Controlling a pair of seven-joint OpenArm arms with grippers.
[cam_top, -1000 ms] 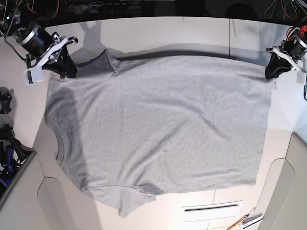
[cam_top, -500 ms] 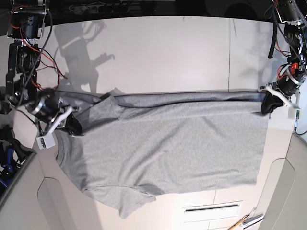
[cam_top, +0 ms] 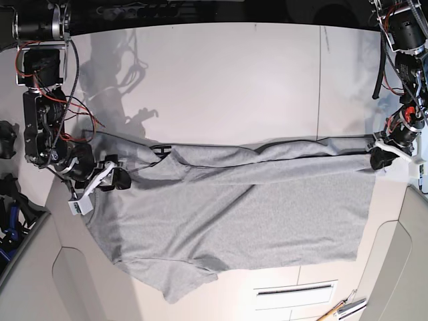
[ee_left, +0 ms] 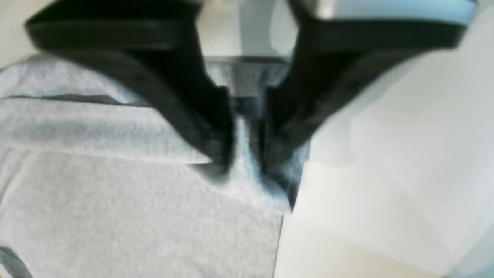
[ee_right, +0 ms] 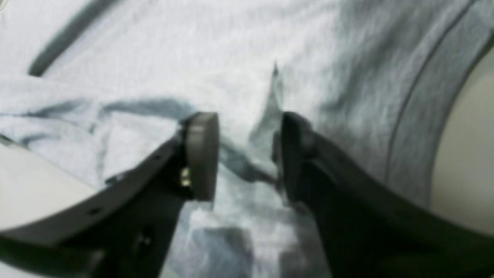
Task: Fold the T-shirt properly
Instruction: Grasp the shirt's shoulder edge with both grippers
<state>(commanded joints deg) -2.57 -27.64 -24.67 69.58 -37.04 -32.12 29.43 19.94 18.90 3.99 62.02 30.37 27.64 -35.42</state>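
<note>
The heather-grey T-shirt point(cam_top: 234, 221) lies plain side up on the white table, collar to the left and hem to the right. Its far edge is lifted and drawn toward the near side as a long fold. My left gripper point(cam_top: 380, 158) is at the right end of that fold, at the hem corner. In the left wrist view the gripper point(ee_left: 245, 154) is shut on a pinch of the grey cloth point(ee_left: 115, 216). My right gripper point(cam_top: 115, 179) is at the left end by the sleeve. In the right wrist view it point(ee_right: 247, 154) is open around a bunched ridge of cloth point(ee_right: 231, 58).
Bare white table point(cam_top: 234, 80) lies beyond the shirt. A slotted panel point(cam_top: 294, 289) and hand tools point(cam_top: 341, 309) are at the near right. Dark gear point(cam_top: 10, 207) sits at the left edge. The near sleeve point(cam_top: 180, 281) hangs toward the front edge.
Both grippers have carried the shirt's far edge from the back of the table toward the near side. The fold line now lies along the shirt's far side.
</note>
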